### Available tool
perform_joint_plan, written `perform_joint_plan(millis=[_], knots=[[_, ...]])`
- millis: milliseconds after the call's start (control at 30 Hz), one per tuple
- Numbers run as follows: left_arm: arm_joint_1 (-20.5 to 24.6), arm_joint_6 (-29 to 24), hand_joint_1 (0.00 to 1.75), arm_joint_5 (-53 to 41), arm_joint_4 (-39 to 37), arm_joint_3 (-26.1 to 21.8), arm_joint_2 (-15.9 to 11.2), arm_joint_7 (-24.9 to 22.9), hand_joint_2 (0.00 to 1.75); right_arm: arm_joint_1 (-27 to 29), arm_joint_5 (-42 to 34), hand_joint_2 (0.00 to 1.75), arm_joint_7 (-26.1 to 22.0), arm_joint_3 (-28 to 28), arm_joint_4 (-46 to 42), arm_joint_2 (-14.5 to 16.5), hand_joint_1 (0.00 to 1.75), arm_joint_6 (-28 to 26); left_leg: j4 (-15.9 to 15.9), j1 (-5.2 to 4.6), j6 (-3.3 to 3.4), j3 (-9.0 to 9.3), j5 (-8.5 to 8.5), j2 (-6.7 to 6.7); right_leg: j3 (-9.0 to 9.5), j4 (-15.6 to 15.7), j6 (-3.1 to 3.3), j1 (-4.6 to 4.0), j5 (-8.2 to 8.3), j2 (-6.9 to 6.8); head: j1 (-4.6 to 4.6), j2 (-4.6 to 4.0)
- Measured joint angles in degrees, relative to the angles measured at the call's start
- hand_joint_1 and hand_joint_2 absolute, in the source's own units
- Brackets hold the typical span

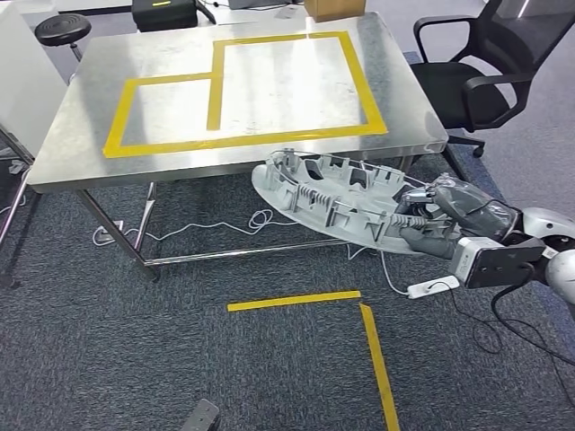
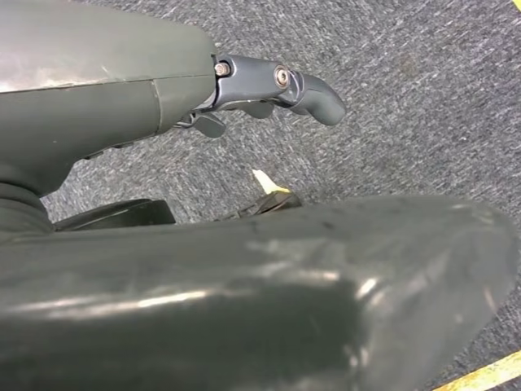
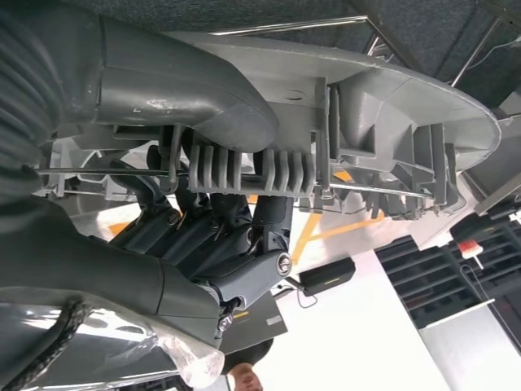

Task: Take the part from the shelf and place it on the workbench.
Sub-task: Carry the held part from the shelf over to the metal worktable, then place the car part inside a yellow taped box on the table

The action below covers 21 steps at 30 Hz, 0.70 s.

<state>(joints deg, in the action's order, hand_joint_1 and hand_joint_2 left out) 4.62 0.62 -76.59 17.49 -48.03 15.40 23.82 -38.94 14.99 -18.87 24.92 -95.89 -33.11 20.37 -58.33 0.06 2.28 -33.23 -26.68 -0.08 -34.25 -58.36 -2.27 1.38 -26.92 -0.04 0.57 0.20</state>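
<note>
The right hand (image 1: 434, 220) grips one end of the grey part (image 1: 332, 197), carried level just below the table's (image 1: 81, 135) front edge — next it needs lifting over the yellow-taped area; the left hand (image 2: 270, 85) hangs with nothing in it, fingers apart

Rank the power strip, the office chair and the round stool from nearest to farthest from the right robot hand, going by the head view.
1. Power strip: on the carpet just below the right robot hand.
2. Office chair: beyond the hand, at the table's right end.
3. Round stool: far corner, past the table's left end.
</note>
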Motion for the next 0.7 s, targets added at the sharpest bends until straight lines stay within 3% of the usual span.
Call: perform_joint_plan(millis=[133,167,233,300,333,400,433,500,567,633,700], knots=[[0.0,-0.1,0.0,-0.1,0.0,0.0,0.1,0.0,0.0,0.0,-0.1,1.75,-0.2,-0.1,0.0,0.0,1.75,0.0,4.5,0.36,0.79,2.29,2.08,0.39,0.12,0.7,-0.75,0.11,0.04,0.01,-0.21,0.0],[0.0,-0.1,0.0,-0.1,0.0,0.1,0.1,0.0,0.0,0.0,-0.1,1.75,-0.3,-0.1,0.0,0.0,1.75,0.0,5.7,0.64,0.75,2.91,2.68,0.58,-0.87,-1.2,-0.99,0.14,-0.96,0.05,-0.09,0.0],[0.0,-0.1,0.0,-0.1,0.0,0.1,0.1,0.0,0.0,0.0,-0.2,1.75,-0.4,-0.2,0.0,0.0,1.75,0.0,6.0,0.89,0.33,3.12,2.83,0.8,-4.26,-7.7,-1.89,0.44,-3.62,0.09,0.05,0.0],[0.0,-0.1,0.0,-0.1,-0.1,0.1,0.2,0.0,0.0,0.2,-0.2,1.75,-0.4,-0.2,0.1,0.0,1.75,0.0,5.5,1.39,-0.42,3.03,2.36,0.85,-6.58,-11.7,-3.0,1.02,-4.0,0.02,0.04,0.0],[0.0,-0.1,0.0,-0.1,-0.1,0.1,0.2,0.0,0.0,0.2,-0.2,1.75,-0.4,-0.2,0.1,0.0,1.75,0.0,4.9,1.8,-1.01,2.94,1.93,0.85,-6.17,-10.5,-3.65,1.4,-2.65,-0.05,0.04,0.0],[0.0,0.0,0.0,-0.1,-0.1,0.1,0.1,0.0,0.0,0.3,-0.2,1.75,-0.4,-0.1,0.2,0.0,1.75,0.0,2.9,2.64,-2.59,2.42,0.61,0.83,-3.35,-4.5,-5.13,2.14,0.34,-0.25,0.15,0.0],[0.0,0.1,0.0,-0.1,-0.2,0.1,0.1,0.0,0.0,0.3,-0.2,1.75,-0.5,-0.1,0.2,0.0,1.75,0.0,1.6,2.91,-3.39,1.94,-0.18,0.82,-2.11,-2.2,-5.29,2.33,0.95,-0.15,0.4,0.0],[0.0,0.1,0.0,-0.1,-0.2,0.1,0.0,0.0,0.0,0.4,-0.2,1.75,-0.6,-0.1,0.3,0.1,1.75,0.0,-0.1,2.82,-4.35,1.03,-1.05,0.77,-1.79,-1.7,-3.96,2.24,0.15,0.22,0.57,0.0],[0.0,0.1,0.0,-0.1,-0.3,0.0,0.0,0.0,0.0,0.5,-0.2,1.75,-0.6,-0.1,0.4,0.2,1.75,0.0,-0.5,2.84,-4.62,0.72,-1.22,0.75,-2.25,-2.6,-2.02,2.13,-0.1,0.42,0.22,0.0],[0.0,0.0,0.0,-0.1,-0.3,0.1,0.0,0.0,0.0,0.6,-0.2,1.75,-0.6,-0.1,0.4,0.2,1.75,0.0,-2.3,2.97,-4.6,-0.03,-2.52,0.73,-2.4,-2.9,-1.15,1.94,-0.29,0.48,-0.09,0.0],[0.0,0.0,0.0,-0.1,-0.3,0.1,0.0,0.0,0.0,0.6,-0.2,1.75,-0.6,-0.1,0.4,0.2,1.75,0.0,-8.5,2.73,-4.23,-2.94,-5.69,0.7,-2.34,-2.8,-0.66,1.57,-0.39,0.56,-0.3,0.0]])
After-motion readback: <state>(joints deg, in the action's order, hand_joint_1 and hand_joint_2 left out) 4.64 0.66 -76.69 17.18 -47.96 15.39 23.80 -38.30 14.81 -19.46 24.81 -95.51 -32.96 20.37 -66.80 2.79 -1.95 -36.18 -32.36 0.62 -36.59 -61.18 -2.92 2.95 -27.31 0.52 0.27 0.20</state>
